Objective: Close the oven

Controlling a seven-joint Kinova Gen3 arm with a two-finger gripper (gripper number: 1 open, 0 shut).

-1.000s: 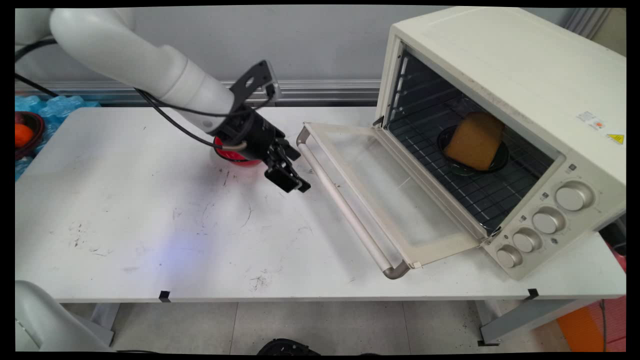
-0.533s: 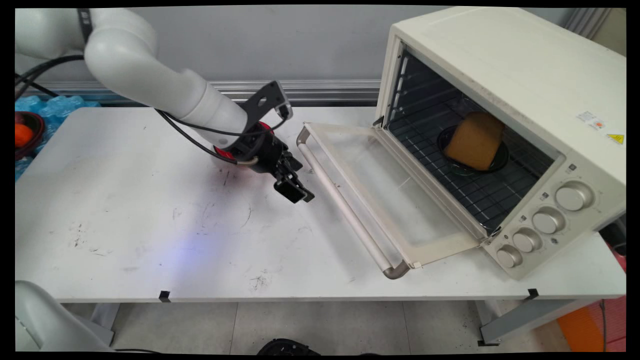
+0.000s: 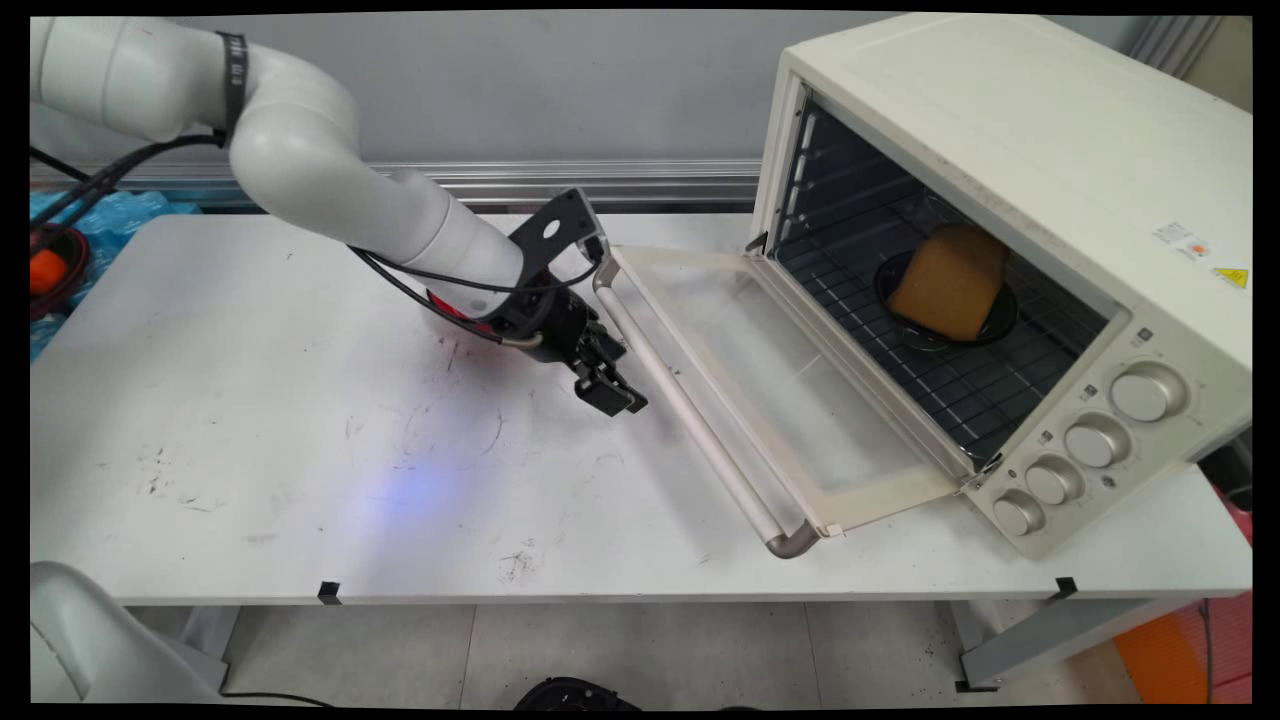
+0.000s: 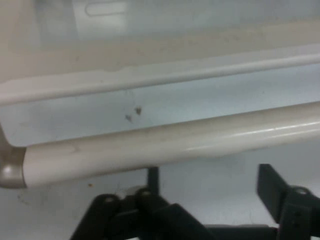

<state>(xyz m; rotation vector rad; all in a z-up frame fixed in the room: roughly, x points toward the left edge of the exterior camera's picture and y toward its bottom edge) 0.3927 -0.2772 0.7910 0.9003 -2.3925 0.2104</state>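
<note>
Moved rightward, the hand (image 3: 622, 398) now hovers low over the counter (image 3: 300, 450), fingers spread and empty, just beside the oven door's handle (image 4: 170, 142).

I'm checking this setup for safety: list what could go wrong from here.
The black two-finger gripper is low beside the cream bar handle of the toaster oven's open glass door; it might strike the handle. The red bowl sits half hidden under the arm, so a sweep could knock it.
</note>
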